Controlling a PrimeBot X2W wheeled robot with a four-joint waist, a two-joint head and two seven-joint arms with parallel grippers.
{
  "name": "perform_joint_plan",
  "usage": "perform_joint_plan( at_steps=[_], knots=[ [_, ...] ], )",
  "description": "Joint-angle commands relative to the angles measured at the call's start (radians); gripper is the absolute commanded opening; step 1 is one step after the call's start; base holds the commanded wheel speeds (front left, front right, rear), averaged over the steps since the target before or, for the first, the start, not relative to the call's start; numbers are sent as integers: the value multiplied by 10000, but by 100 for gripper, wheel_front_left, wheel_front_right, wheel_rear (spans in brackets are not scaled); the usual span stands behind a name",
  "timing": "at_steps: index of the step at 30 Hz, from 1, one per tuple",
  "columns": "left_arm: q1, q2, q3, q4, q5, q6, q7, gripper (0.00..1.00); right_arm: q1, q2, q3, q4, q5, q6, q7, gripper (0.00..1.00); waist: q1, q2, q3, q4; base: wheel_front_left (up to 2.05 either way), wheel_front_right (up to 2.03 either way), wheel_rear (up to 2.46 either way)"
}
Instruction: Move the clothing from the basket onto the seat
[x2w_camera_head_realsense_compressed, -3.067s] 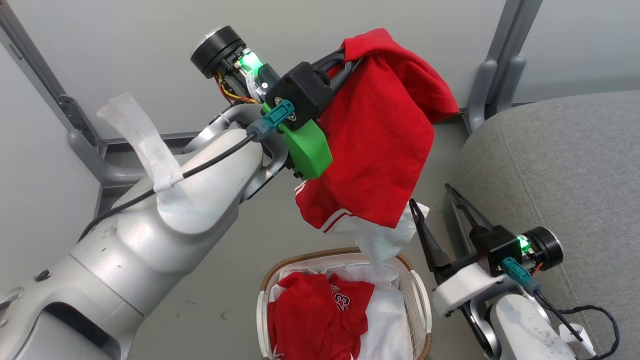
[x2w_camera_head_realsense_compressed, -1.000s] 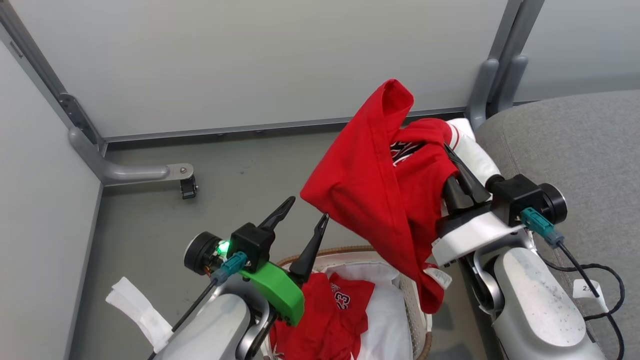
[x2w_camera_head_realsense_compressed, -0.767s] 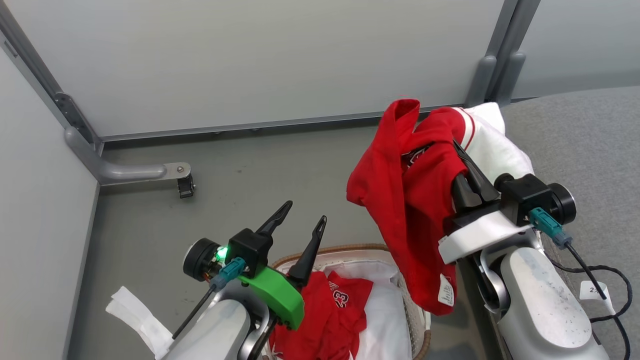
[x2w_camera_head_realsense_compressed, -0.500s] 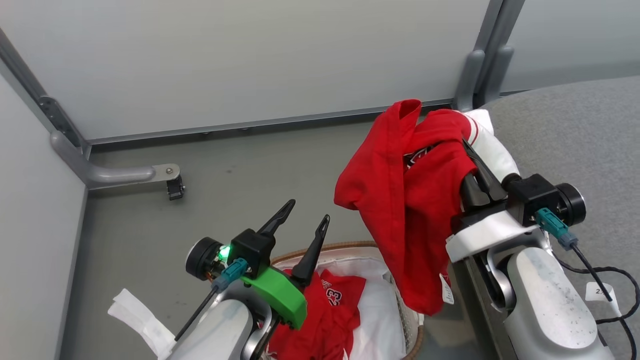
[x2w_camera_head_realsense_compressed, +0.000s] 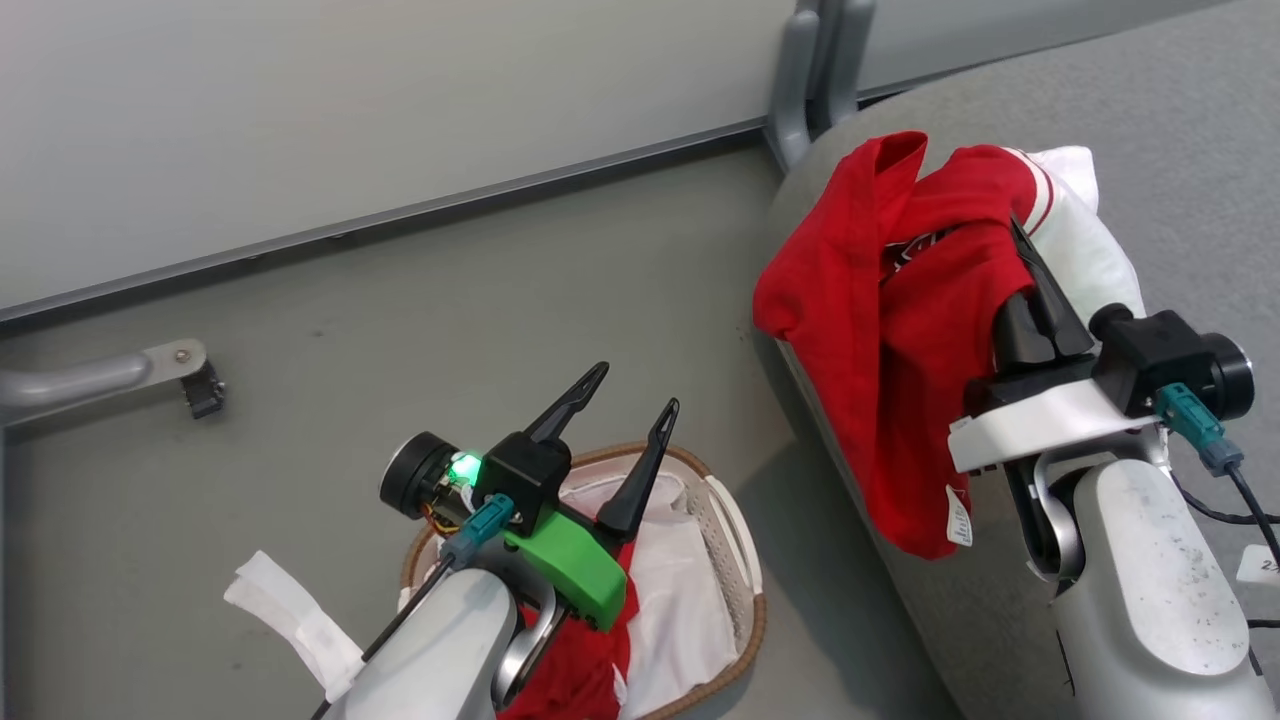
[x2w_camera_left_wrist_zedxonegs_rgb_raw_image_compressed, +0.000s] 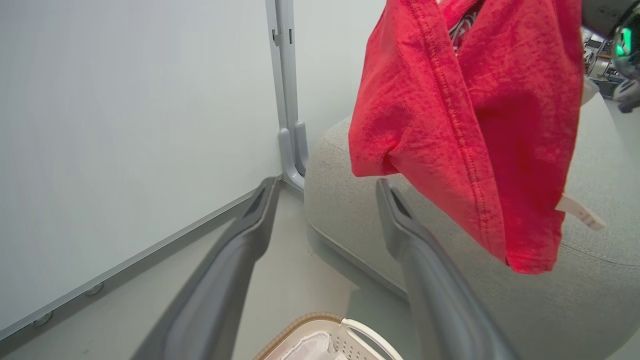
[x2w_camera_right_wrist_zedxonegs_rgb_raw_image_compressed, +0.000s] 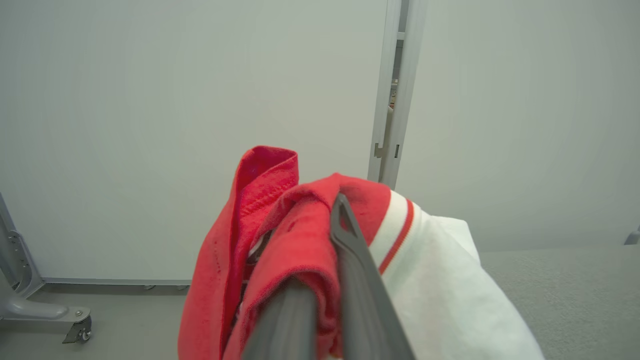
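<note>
My right gripper (x2w_camera_head_realsense_compressed: 1020, 250) is shut on a bundle of bright red clothing (x2w_camera_head_realsense_compressed: 890, 340), with white fabric (x2w_camera_head_realsense_compressed: 1085, 240) bunched in the same grip. The bundle hangs over the rounded left edge of the grey seat (x2w_camera_head_realsense_compressed: 1150, 120), a white tag at its lower end. In the right wrist view the gripper (x2w_camera_right_wrist_zedxonegs_rgb_raw_image_compressed: 335, 210) pinches the red clothing (x2w_camera_right_wrist_zedxonegs_rgb_raw_image_compressed: 260, 215). My left gripper (x2w_camera_head_realsense_compressed: 636, 388) stands open and empty above the white basket (x2w_camera_head_realsense_compressed: 735, 520). More red clothing (x2w_camera_head_realsense_compressed: 570, 670) lies in the basket, partly hidden by my left arm. The left wrist view shows the gripper (x2w_camera_left_wrist_zedxonegs_rgb_raw_image_compressed: 324, 195) before the hanging clothing (x2w_camera_left_wrist_zedxonegs_rgb_raw_image_compressed: 475, 125).
White clothing lies in the basket. Grey partition walls stand behind, with a post (x2w_camera_head_realsense_compressed: 815, 60) at the seat's corner and a caster foot (x2w_camera_head_realsense_compressed: 200, 390) on the floor at left. A black cable (x2w_camera_head_realsense_compressed: 1200, 500) trails from my right wrist.
Three seconds ago my left gripper held the red clothing; now my right gripper holds it and has carried it over the seat's edge. The camera has turned right. The left gripper stays open.
</note>
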Motion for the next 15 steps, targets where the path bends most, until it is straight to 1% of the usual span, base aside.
perform_joint_plan(
  at_steps=[1, 4, 8, 12, 15],
  knots=[
    [-229, 47, -49, 17, 59, -39, 0, 100, -146, -24, -113, -70, 51, -12, -49, 0, 0, 22, 852, -1124, 0, 0, 0],
    [-399, 95, -223, 18, 95, -46, -2, 100, -165, -22, -241, -131, 118, -14, -49, 0, 0, 22, 1105, -1562, 0, 0, 0],
    [-634, 196, -488, -23, 35, -44, 0, 100, -153, -21, -435, -164, 165, -12, -49, 0, 0, 22, 1363, -1920, 0, 0, 0],
    [-823, 280, -701, -67, -13, -44, 0, 100, -101, -21, -607, -200, 202, -12, -49, 0, 0, 22, 1589, -2062, 0, 0, 0],
    [-969, 283, -843, -123, -17, -45, 0, 100, -155, -27, -819, -193, 168, -14, -49, 0, 0, 22, 1768, -2009, 0, 0, 0]
  ],
)
